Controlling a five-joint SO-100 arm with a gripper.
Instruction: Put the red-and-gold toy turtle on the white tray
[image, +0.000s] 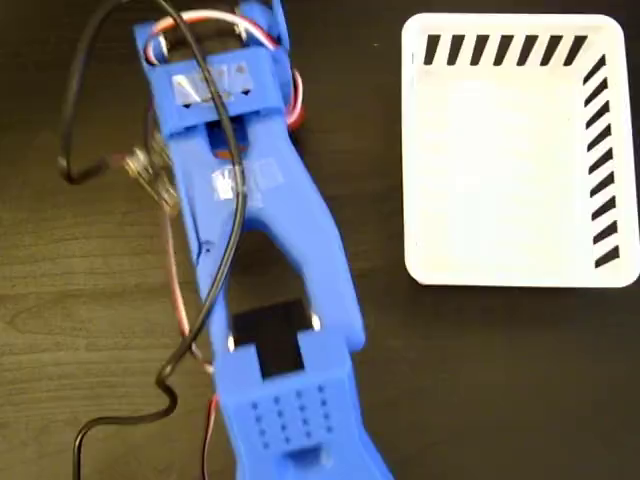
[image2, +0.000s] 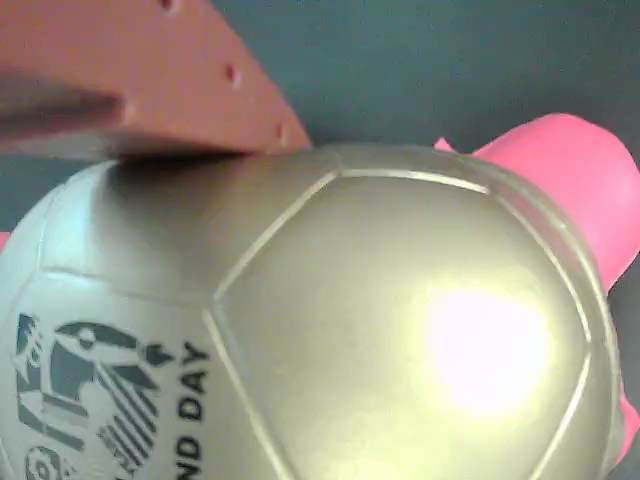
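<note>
One pincer finger (image2: 150, 90) on the red-and-gold toy turtle (image2: 330, 320); grip unconfirmed.
I'd seat both fingers across the shell; white tray (image: 510, 150) upper right.

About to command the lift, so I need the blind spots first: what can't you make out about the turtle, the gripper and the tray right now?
- Red-and-gold toy turtle: hidden under the blue arm in the fixed view; in the wrist view it overflows the frame, its printed mark cut off at the bottom edge.
- Gripper: only one orange finger shows, blurred, against the shell; open or shut is unclear.
- White tray: outside the wrist view.
</note>
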